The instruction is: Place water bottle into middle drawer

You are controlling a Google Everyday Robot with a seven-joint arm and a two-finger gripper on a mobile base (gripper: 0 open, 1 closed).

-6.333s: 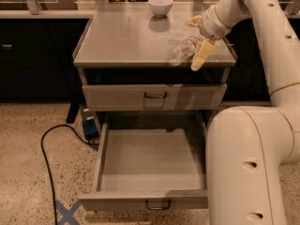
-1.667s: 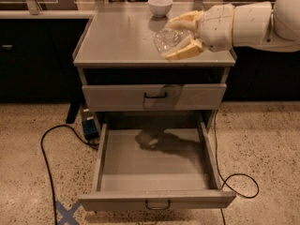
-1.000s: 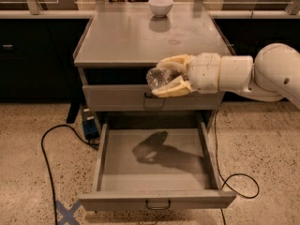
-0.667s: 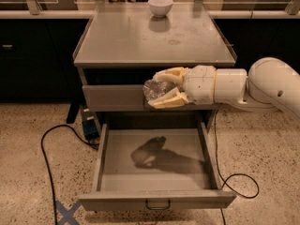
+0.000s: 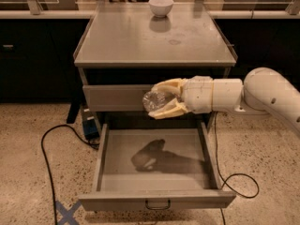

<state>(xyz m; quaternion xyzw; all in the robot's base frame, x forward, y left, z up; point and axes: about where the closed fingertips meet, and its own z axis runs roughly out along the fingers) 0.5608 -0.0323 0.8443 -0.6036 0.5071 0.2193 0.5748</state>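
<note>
Obs.: the arm reaches in from the right, white and held about level. The gripper sits in front of the closed upper drawer, near the middle of the cabinet's width.

Pincer state: clamped on the water bottle. The cream fingers close on it from above and below. The bottle lies roughly on its side in the grip, with one rounded clear end showing toward the left. I cannot make out the cap.

Bottle position: in the air, over the middle drawer and clear of it. It touches nothing but the fingers.

Middle drawer: pulled well out toward me, with grey floor and side walls. The flat front panel carries a small dark handle. A dark shadow of the gripper and bottle falls near the centre of the floor.

Cabinet top: a white bowl stands at the back edge, well apart from the gripper.

Floor: speckled. A black cable loops at the left of the cabinet and another cable at the right. A blue tape cross is stuck near the drawer's front left corner.
</note>
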